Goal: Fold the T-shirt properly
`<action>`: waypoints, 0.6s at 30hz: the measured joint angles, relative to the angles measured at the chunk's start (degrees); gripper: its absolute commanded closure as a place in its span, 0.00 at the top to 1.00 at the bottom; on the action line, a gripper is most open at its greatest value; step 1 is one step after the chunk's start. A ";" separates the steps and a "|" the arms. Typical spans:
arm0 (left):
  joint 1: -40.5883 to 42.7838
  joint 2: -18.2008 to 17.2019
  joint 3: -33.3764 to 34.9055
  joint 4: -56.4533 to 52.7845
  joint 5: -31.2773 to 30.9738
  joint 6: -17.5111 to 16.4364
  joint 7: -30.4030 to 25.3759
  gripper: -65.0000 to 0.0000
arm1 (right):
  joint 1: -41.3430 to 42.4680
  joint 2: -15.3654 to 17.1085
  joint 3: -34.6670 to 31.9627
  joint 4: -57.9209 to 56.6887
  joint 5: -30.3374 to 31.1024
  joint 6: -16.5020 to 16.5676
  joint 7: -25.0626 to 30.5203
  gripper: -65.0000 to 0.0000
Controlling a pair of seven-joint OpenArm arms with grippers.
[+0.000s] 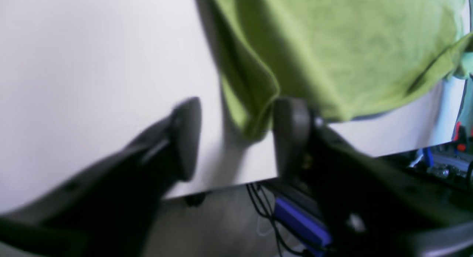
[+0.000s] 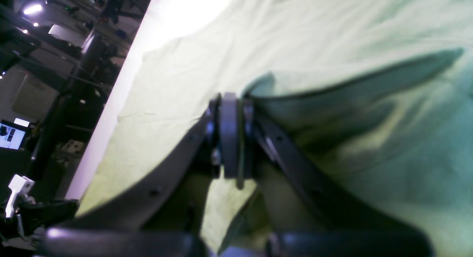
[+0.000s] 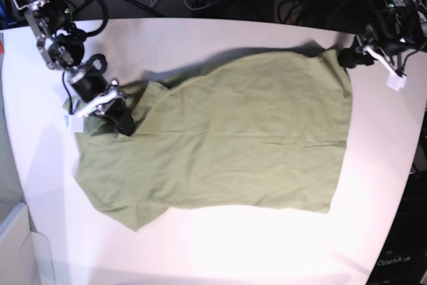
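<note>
On the worktop [image 3: 393, 185], the T-shirt [image 3: 227, 125] spreads around the centre of the base view. The right end effector [image 3: 128, 133] pinches its fabric at 9 o'clock; the left end effector [image 3: 348, 58], 2 fingers apart, is at its 2 o'clock corner.

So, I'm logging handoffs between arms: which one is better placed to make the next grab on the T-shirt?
Left, I'd say: its gripper is open around a T-shirt corner, while the right gripper already pinches cloth.
</note>
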 measured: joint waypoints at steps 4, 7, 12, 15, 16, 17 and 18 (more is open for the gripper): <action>0.02 -0.02 0.00 0.04 -0.48 0.00 -0.22 0.57 | 0.00 -0.02 0.00 0.00 0.00 0.00 0.00 0.02; 0.02 0.00 0.00 0.04 -0.48 0.00 -0.24 0.58 | 0.00 -0.02 0.00 0.00 0.00 0.02 0.00 0.02; -0.13 0.00 -0.04 -0.26 -0.44 0.00 -0.24 0.58 | 0.00 -0.02 0.00 0.00 0.00 0.02 0.00 0.02; -0.55 -0.04 -0.33 -3.08 -2.10 -0.11 -1.31 0.58 | 0.00 -0.02 0.00 0.00 -0.02 0.00 -0.02 0.02; -0.63 -0.15 -0.33 -4.02 -2.51 -0.33 -1.73 0.58 | 0.00 -0.02 -0.02 0.00 0.00 0.00 0.00 0.02; -0.74 -0.20 -0.31 -4.68 -2.91 -0.42 -1.79 0.58 | 0.00 -0.02 -0.02 0.00 0.00 0.02 0.00 0.02; -0.94 -0.33 -0.31 -5.38 -3.45 -0.44 -1.95 0.58 | 0.00 -0.02 0.00 0.00 0.00 0.02 0.00 0.02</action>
